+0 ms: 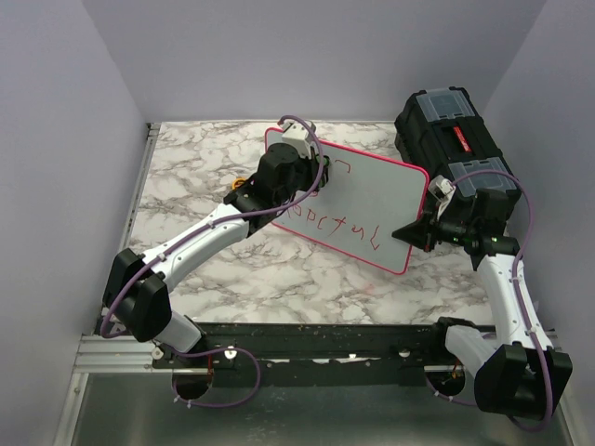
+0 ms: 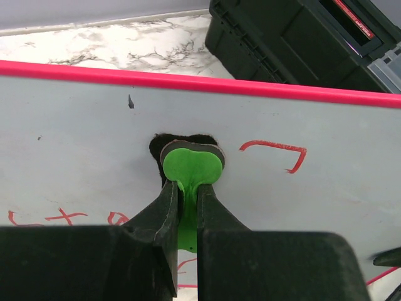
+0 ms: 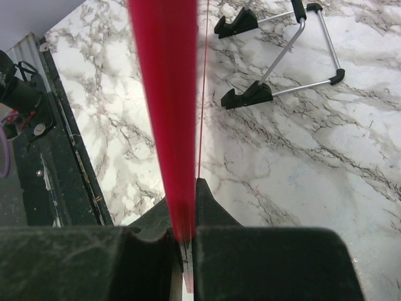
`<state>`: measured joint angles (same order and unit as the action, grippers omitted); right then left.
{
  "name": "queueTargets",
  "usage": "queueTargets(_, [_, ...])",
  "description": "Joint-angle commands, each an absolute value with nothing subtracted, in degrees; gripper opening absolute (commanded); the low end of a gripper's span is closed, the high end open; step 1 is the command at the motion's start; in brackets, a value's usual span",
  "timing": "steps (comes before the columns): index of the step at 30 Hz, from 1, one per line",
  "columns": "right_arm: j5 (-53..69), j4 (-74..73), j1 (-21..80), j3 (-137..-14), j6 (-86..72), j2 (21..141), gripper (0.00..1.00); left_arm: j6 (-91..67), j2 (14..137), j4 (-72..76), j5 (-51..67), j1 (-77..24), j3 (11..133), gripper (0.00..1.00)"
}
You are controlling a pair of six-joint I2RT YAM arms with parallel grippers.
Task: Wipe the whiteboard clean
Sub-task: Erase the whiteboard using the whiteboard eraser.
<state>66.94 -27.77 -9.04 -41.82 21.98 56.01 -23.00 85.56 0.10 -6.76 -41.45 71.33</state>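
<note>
1. Whiteboard [image 1: 367, 200], rimmed in pink-red, sits over the middle and right of the desk [image 1: 200, 186], turned so 1 corner points toward the far edge and the opposite one toward the near right.
2. Red lettering [image 1: 337, 228] runs along its near half in the top view. The left wrist view adds 1 red bracket-shaped stroke higher up and a small dark speck.
3. The left gripper [image 2: 187, 188] is clamped on a green eraser [image 2: 192, 164], whose dark pad lies against the white face below the far rim. From above, the arm hides this grip.
4. The right gripper [image 3: 185, 210] pinches the board's right rim. Its wrist view shows that rim edge-on as 1 red band between closed jaws.
5. Only the right wrist view shows a wire stand [image 3: 282, 59] with black feet lying on the marble beyond the board.
6. A black toolbox [image 1: 451, 139] stands at the desk's far right corner, just beside the board.
</note>
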Motion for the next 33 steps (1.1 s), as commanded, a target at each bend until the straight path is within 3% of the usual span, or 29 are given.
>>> queueTargets(1, [73.08,-26.37,-8.47,-43.07,25.14,54.49,0.00,-23.07,85.20,0.10,-7.64,-42.60,71.63,0.00])
queueTargets(7, [72.95,-26.37,-8.45,-43.05,25.17,54.58,0.00,-21.99,86.72,0.13,-8.55,-46.27,73.68,0.00])
queueTargets(17, [73.11,-26.41,-8.48,-43.07,25.14,54.21,0.01,-20.95,85.63,-1.83,-8.67,-40.84,71.70,0.00])
queueTargets(27, [72.88,-26.36,-8.48,-42.98,25.14,54.37,0.00,-20.41,88.78,-1.71,-9.66,-49.02,76.84,0.00])
queueTargets(33, [72.93,-26.37,-8.50,-43.05,25.15,53.99,0.00,-18.41,89.59,-3.34,-10.75,-46.66,77.62,0.00])
